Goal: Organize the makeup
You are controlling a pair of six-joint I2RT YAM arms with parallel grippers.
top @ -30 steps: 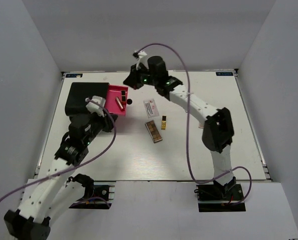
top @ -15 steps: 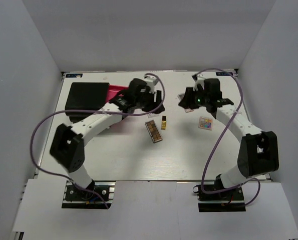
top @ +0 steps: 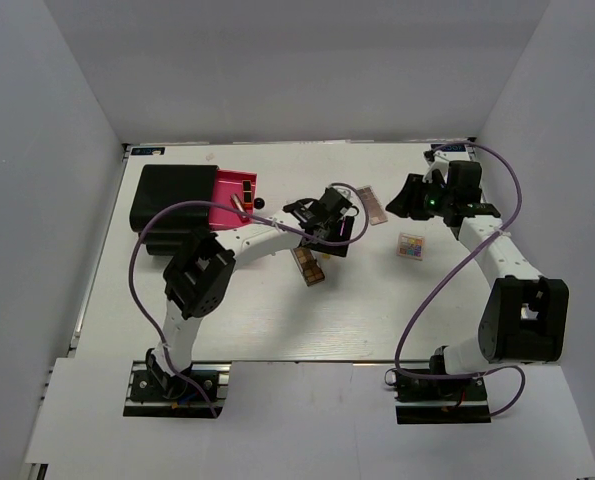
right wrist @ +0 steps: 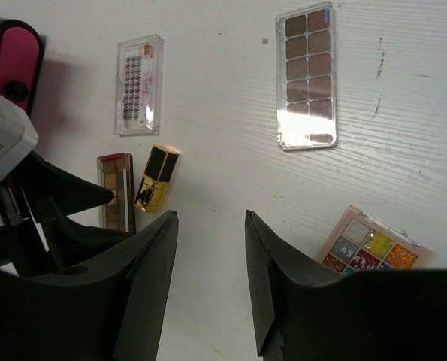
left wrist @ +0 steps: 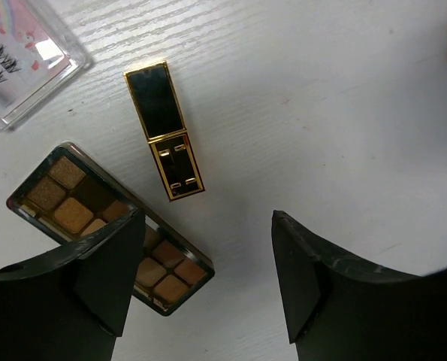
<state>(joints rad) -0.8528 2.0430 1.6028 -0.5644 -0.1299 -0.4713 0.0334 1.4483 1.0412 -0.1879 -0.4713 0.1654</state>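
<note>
My left gripper hovers open over the table's middle, and nothing sits between its fingers. Just ahead of it lies a gold and black lipstick tube. A long brown eyeshadow palette passes partly under its left finger. The white-pink flat packet lies beyond. My right gripper is open and empty at the back right. A second long palette lies just left of it, and the small square multicoloured palette lies in front of it.
The big black case with its pink tray stands at the back left, and a small tube lies in the tray. The left arm stretches across the table's middle. White walls enclose the table on three sides.
The right gripper opened, left the second long palette on the table and drew back to the right. The left gripper moved right from the case to over the lipstick and opened wider.
</note>
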